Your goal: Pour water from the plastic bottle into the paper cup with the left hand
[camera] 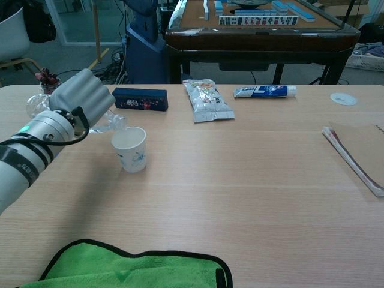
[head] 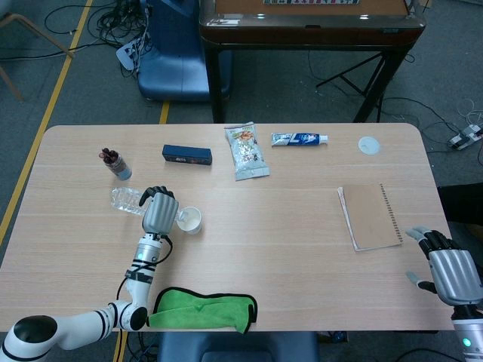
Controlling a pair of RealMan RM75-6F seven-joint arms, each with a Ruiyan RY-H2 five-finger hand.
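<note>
My left hand grips a clear plastic bottle, which lies tipped nearly sideways. Its open neck hangs over the rim of the white paper cup, which stands upright on the table just right of the hand. The bottle's base sticks out to the left, behind the hand. My right hand hovers over the table's near right corner with its fingers spread and nothing in it; the chest view does not show it.
A green cloth lies at the near edge. At the back are a small jar, a dark blue box, a snack bag, toothpaste and a white lid. A brown notebook lies at right.
</note>
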